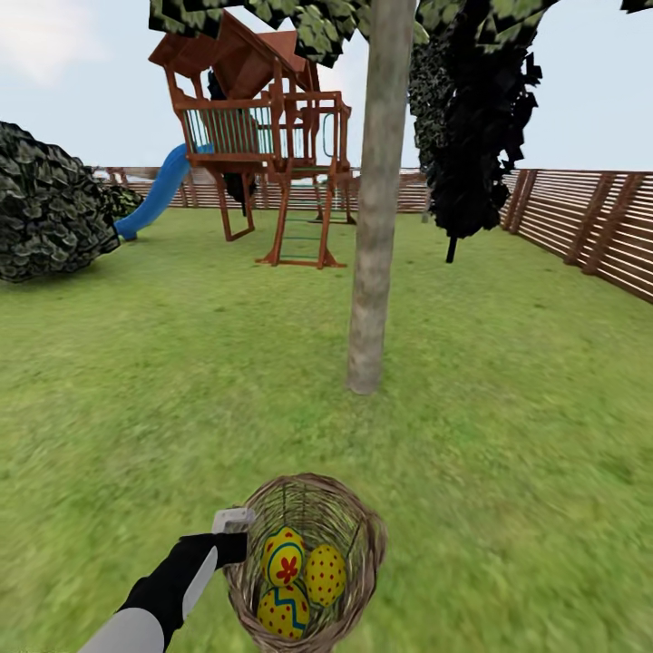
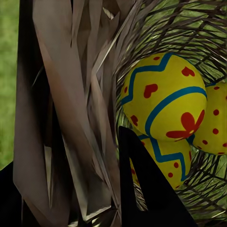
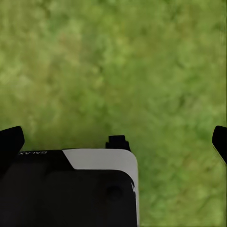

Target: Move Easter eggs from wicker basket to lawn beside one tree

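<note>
Head view: basket (image 1: pixel 363 535) at 6 o'clock held above the lawn (image 1: pixel 136 381), three eggs (image 1: pixel 325 574) inside; left gripper (image 1: pixel 238 542) clamps its rim at 9 o'clock. The tree (image 1: pixel 376 227) stands beyond, at 12 o'clock.

Left wrist view: fingers (image 2: pixel 151 189) straddle the wicker wall; eggs (image 2: pixel 165 94) just beyond.

Right wrist view: right gripper (image 3: pixel 116 137) spread wide over grass; faint "GALAXEA" lettering, barely readable.

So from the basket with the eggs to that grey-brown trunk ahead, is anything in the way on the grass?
Nothing visible. Between the brown open-weave wicker basket holding the three yellow painted eggs and the straight grey-brown tree trunk lies only open green lawn.
</note>
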Robot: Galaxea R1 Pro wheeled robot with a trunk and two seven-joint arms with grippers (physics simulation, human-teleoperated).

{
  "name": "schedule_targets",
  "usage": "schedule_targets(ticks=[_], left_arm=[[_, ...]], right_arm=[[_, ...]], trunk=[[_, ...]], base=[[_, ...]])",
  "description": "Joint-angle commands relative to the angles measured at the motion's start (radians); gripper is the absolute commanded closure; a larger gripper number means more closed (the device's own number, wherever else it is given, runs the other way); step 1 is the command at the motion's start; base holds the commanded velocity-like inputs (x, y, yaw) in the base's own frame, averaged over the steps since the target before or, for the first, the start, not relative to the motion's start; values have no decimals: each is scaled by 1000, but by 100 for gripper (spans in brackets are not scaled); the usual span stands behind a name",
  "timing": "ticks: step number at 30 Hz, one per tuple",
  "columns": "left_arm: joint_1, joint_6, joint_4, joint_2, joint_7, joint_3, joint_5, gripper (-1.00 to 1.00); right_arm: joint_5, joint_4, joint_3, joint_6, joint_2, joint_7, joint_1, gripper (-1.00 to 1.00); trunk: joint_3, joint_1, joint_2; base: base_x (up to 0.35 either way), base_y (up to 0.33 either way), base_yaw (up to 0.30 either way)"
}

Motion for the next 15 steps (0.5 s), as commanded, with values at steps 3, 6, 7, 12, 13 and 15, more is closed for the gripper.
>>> schedule_targets(ticks=[3,6,7,12,13,15], left_arm=[[-1,5,-2,-1,0,3,9,100],[-1,5,-2,-1,0,3,9,100],[-1,5,-2,-1,0,3,9,100],[-1,5,-3,-1,0,4,8,100],[-1,5,-3,3,0,3,9,100],[-1,5,-2,8,0,3,9,100]], right_arm=[[10,0,-8,-1,0,1,0,-100],[10,0,-8,-1,0,1,0,-100],[10,0,-8,-1,0,1,0,-100],[10,0,-8,-1,0,1,0,-100],[10,0,-8,-1,0,1,0,-100],[10,0,-8,-1,0,1,0,-100]], trunk=[[8,-11,20],[17,-22,41],[21,-26,48],[21,-26,48],[21,-26,48],[21,-26,48]], base=[[331,0,292],[331,0,292],[331,0,286],[331,0,127],[331,0,4],[331,0,1]])
